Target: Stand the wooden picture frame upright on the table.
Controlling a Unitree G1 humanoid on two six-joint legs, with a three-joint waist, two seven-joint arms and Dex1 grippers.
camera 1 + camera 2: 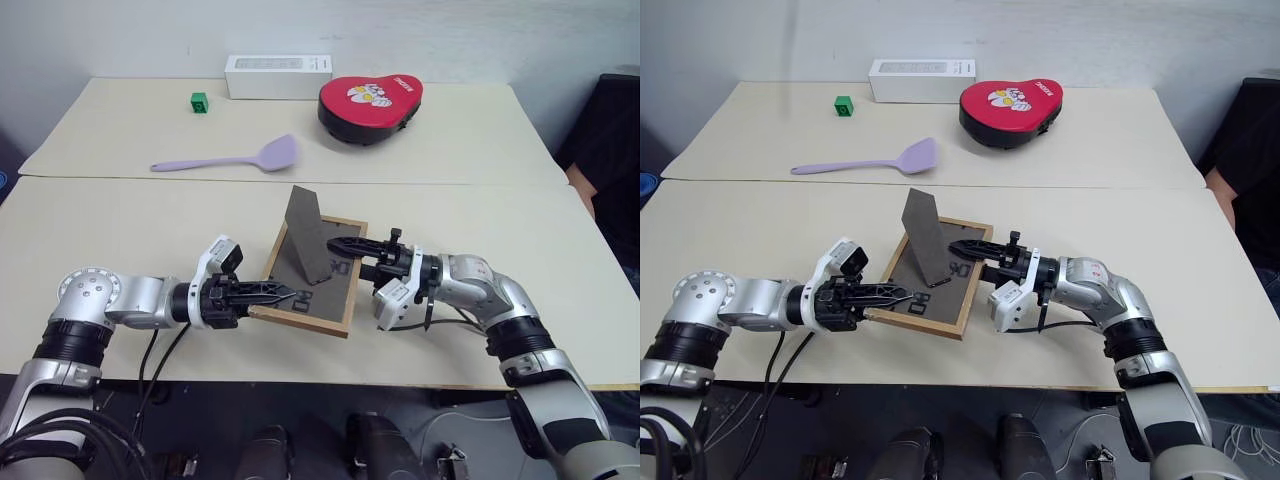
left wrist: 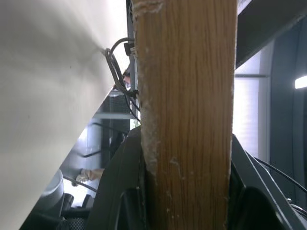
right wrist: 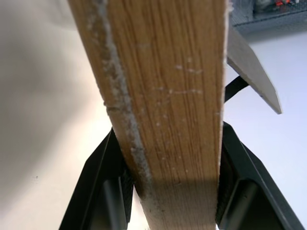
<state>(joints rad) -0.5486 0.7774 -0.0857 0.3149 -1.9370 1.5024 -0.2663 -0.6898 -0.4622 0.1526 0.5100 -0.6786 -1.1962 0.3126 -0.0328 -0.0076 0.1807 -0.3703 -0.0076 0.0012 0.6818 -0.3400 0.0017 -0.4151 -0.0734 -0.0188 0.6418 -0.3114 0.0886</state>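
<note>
The wooden picture frame (image 1: 300,322) is tilted up off the table (image 1: 120,230) near its front edge, dark back facing up and its fold-out stand (image 1: 305,235) sticking upward. My left gripper (image 1: 293,293) is shut on the frame's near left edge. From the right, my right gripper (image 1: 340,245) is shut on the opposite edge. In the left wrist view the light-wood edge (image 2: 187,120) sits between the black fingers (image 2: 120,191). The right wrist view shows the opposite wood edge (image 3: 163,96) clamped between the fingers (image 3: 96,191), with the stand (image 3: 252,72) beyond. The picture side is hidden.
On the far table section lie a purple spatula (image 1: 235,158), a small green cube (image 1: 199,101), a white rectangular box (image 1: 277,76) and a red heart-shaped pad (image 1: 370,103). A person in dark clothing (image 1: 610,150) sits past the table's right edge.
</note>
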